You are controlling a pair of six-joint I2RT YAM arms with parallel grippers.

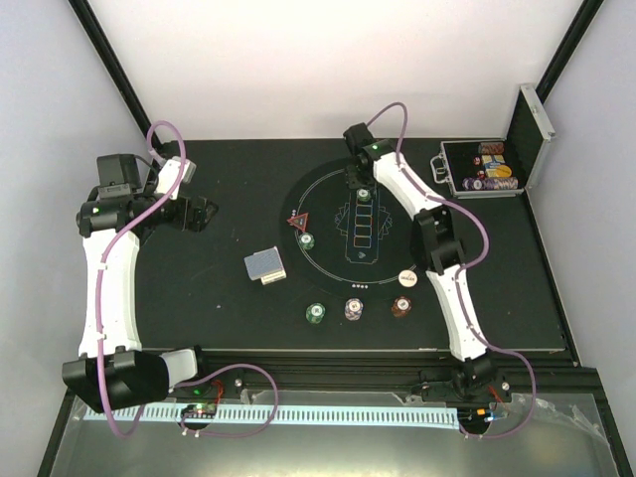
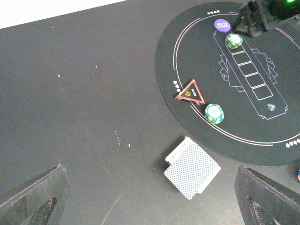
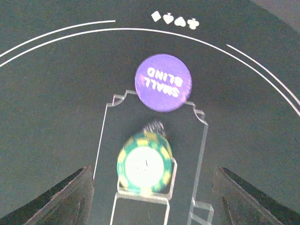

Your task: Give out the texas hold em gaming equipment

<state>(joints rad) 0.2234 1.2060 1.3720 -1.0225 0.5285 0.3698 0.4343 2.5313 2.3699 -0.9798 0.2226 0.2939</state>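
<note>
My right gripper point(image 1: 360, 183) hovers over the far edge of the round playing mat point(image 1: 328, 260), open. In the right wrist view a blurred green chip point(image 3: 144, 162) lies on the mat between the spread fingers point(image 3: 61, 201), touching neither. A purple "SMALL BLIND" disc point(image 3: 163, 82) lies just beyond it. My left gripper point(image 1: 204, 214) is open and empty at the left. Its wrist view looks down on the deck of cards point(image 2: 192, 168), the red triangle point(image 2: 191, 91) and another green chip point(image 2: 214, 113). Green point(image 1: 315, 313), purple point(image 1: 354, 310) and brown point(image 1: 400, 306) chips sit near the front, with a white disc point(image 1: 407, 279) behind them.
An open silver-edged case point(image 1: 487, 169) with coloured chips stands at the back right of the black table point(image 1: 219, 298). The right arm stretches diagonally across the right half of the round mat. White walls close in the back and sides.
</note>
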